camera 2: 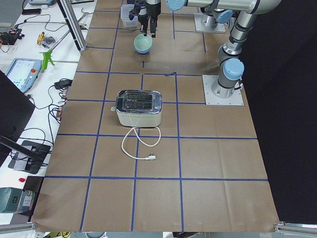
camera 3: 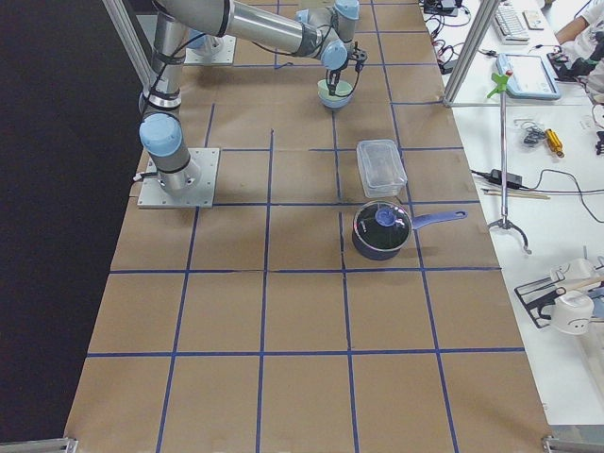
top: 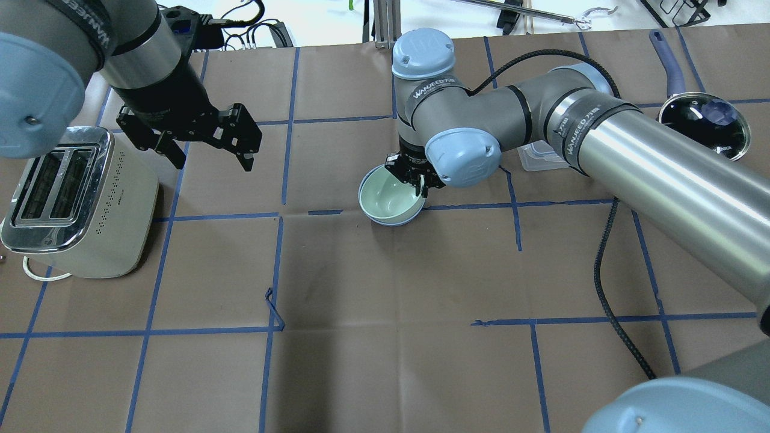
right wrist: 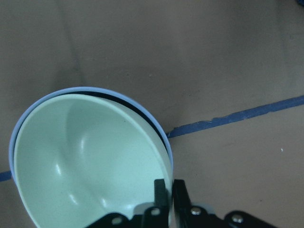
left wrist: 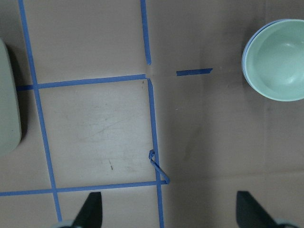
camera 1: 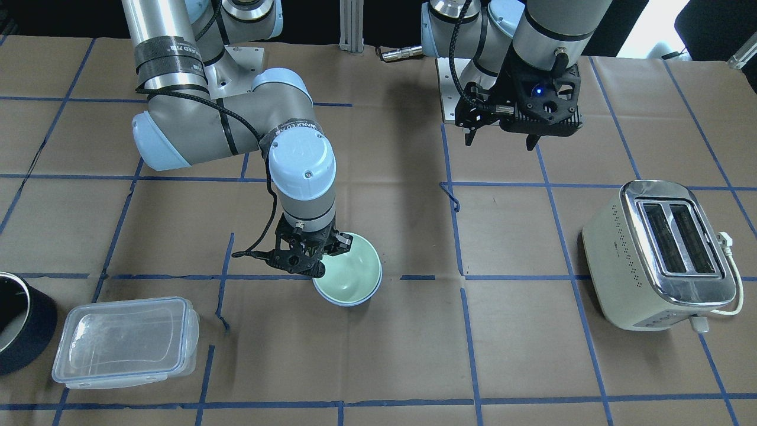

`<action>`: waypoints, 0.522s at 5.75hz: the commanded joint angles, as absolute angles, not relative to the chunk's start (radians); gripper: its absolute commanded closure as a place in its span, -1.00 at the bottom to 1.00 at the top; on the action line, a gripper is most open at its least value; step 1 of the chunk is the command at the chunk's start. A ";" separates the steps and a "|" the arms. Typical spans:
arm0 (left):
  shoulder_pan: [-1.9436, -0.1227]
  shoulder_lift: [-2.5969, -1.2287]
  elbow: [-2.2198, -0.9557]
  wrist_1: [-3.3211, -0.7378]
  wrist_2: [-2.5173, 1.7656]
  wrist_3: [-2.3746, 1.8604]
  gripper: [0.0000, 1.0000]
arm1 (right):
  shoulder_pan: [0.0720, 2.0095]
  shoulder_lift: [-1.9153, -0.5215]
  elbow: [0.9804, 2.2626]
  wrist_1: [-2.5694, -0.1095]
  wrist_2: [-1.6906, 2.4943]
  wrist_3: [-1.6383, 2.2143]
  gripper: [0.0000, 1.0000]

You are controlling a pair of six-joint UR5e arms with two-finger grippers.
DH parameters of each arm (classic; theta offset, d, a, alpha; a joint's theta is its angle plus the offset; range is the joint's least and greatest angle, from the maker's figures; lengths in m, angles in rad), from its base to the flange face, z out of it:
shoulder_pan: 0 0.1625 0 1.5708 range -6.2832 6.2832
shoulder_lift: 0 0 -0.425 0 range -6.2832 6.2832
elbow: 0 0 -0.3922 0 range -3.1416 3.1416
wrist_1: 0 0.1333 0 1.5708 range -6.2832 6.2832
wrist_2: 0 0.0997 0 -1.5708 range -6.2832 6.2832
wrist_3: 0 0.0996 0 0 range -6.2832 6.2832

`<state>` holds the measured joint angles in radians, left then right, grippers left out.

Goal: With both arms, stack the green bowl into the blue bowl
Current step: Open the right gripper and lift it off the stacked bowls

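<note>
The green bowl (camera 1: 350, 271) sits inside the blue bowl (camera 1: 346, 302) near the table's middle. Only the blue rim shows around it. My right gripper (camera 1: 332, 248) reaches down from above and is shut on the green bowl's rim. In the right wrist view the two fingers (right wrist: 164, 190) pinch the green bowl (right wrist: 85, 161) at its edge. A thin dark gap there separates it from the blue bowl's rim (right wrist: 95, 90). My left gripper (top: 213, 163) is open and empty, held above the table well apart from the bowls. Its wrist view shows the green bowl (left wrist: 280, 61) at the upper right.
A cream toaster (camera 1: 659, 254) with a loose cord stands on my left side of the table. A clear lidded container (camera 1: 124, 340) and a dark pot (camera 1: 18, 319) stand on my right side. Blue tape lines cross the brown paper.
</note>
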<state>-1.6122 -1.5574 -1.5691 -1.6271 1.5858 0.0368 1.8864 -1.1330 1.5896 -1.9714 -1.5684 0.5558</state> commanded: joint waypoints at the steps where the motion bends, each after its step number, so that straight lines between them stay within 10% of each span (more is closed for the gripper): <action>1: -1.612 -1.557 -1.569 -1.628 1.586 0.037 -0.97 | 1.873 -1.159 1.554 -1.951 -1.568 0.552 -1.00; 3: -1.612 -1.557 -1.569 -1.628 1.588 0.038 -0.97 | 1.861 -1.241 1.458 -1.759 -1.581 0.484 -1.00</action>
